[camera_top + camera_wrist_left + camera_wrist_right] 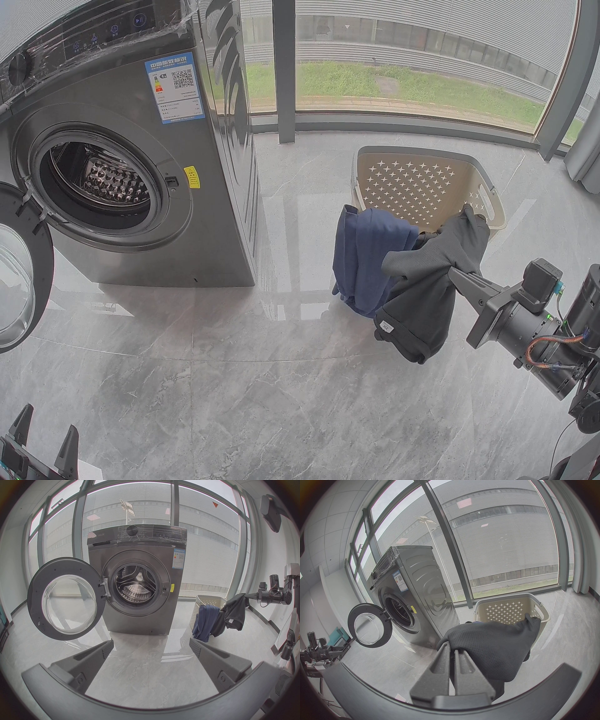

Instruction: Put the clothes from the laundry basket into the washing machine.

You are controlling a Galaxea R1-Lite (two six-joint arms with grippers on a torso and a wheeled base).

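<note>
Head view, read left to right.

Far left edge: round dark-rimmed glass door [19, 269] of the grey front-loading washing machine [206, 206], standing fully open. The perforated steel drum [106, 178] is exposed in the upper left of the frame.

Lower left corner: left gripper [45, 437], jaws spread wide and holding nothing, well apart from the clothes. In its wrist view [150, 642] it faces the machine's front.

Centre: navy blue cloth garment [365, 256] draped over the near left rim of the beige plastic laundry basket with star-shaped holes [425, 181], hanging down outside it. Touching it on the right is a dark grey knit garment [422, 294], held off the floor, with one end over the basket's near rim.

Centre right: right gripper [459, 275], jaws narrow and pinching the upper fold of the dark grey garment. The right wrist view [453, 650] shows the fabric bunched at the tips.

Surface: glossy grey marble-pattern tile floor [250, 387]. The basket stands on it to the right of the machine.

Room: floor-to-ceiling window [406, 56] across the top, with grass outside. A pale curtain [587, 150] hangs at the right edge.
</note>
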